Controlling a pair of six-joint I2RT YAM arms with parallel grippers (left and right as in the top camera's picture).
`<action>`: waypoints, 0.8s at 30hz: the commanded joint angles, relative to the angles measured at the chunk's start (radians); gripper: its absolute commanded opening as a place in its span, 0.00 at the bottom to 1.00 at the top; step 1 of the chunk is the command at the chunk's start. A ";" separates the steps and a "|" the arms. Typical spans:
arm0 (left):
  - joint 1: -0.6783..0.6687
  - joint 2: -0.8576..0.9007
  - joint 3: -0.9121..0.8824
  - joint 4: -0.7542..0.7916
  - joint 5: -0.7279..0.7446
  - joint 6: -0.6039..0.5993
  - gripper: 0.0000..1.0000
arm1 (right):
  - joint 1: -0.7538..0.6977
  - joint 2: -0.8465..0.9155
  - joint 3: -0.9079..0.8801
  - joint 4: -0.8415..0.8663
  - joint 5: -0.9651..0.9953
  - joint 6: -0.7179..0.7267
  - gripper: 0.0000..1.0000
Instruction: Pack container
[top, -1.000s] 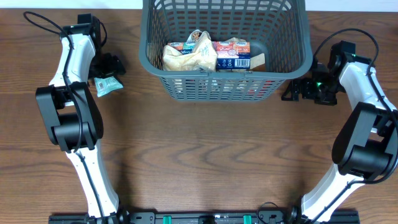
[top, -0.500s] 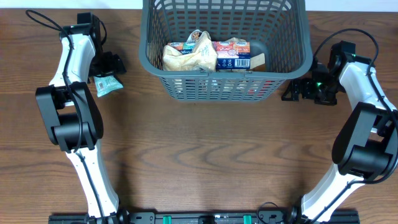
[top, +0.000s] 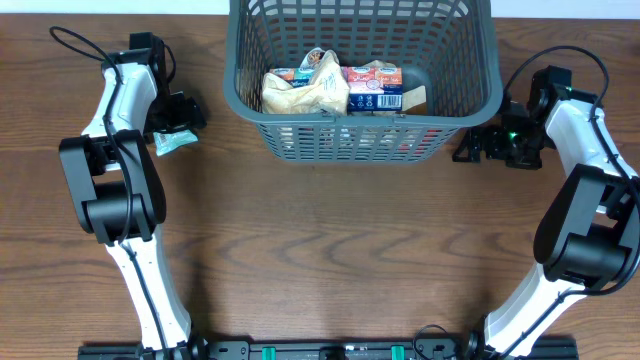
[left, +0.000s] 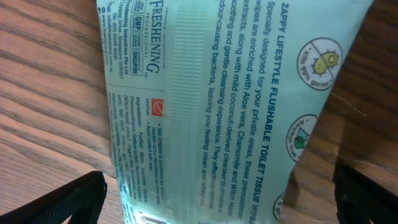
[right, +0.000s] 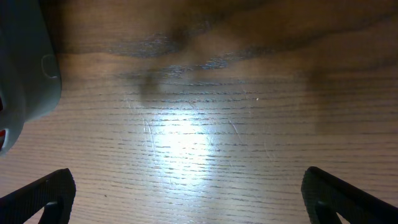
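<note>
Overhead the light is even and the picture sharp; in the right wrist view a white glare patch lies on the surface (right: 280, 143), which darkens further out; in the left wrist view the packet is bright, its small print slightly soft.

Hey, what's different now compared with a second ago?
The left claw shifted slightly toward the flushable wipes packet and now straddles it, open, nothing gripped yet. The right claw, the basket and the packets inside it stayed put.
</note>
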 joint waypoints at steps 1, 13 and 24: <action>0.001 0.011 -0.023 -0.001 -0.012 0.016 0.99 | 0.010 0.003 -0.002 -0.003 -0.005 -0.014 0.99; 0.001 0.011 -0.023 -0.002 -0.012 0.017 0.70 | 0.010 0.004 -0.002 -0.012 -0.005 -0.015 0.99; 0.001 0.011 -0.022 -0.021 -0.012 0.017 0.45 | 0.010 0.003 -0.002 -0.012 -0.005 -0.015 0.99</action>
